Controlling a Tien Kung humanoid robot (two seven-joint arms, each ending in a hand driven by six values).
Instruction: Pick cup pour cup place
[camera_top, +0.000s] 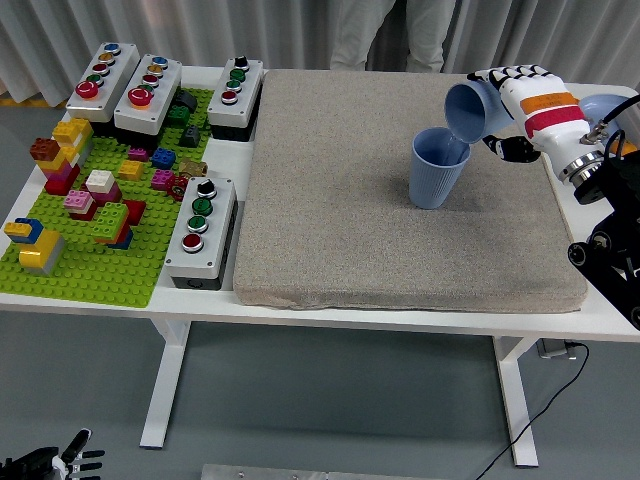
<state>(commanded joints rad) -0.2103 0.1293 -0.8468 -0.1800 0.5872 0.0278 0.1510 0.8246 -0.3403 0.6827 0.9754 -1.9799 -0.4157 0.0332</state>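
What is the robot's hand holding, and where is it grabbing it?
The right hand holds a blue cup by its side, tipped over a second blue cup standing on the grey mat.

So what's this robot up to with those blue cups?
The right robot hand holds a blue cup tipped over a second blue cup, which stands upright on the grey mat: it is pouring from one into the other. Whether anything flows cannot be seen. The left robot hand hangs low, below the table. A person stands at the far side, hands out of view.
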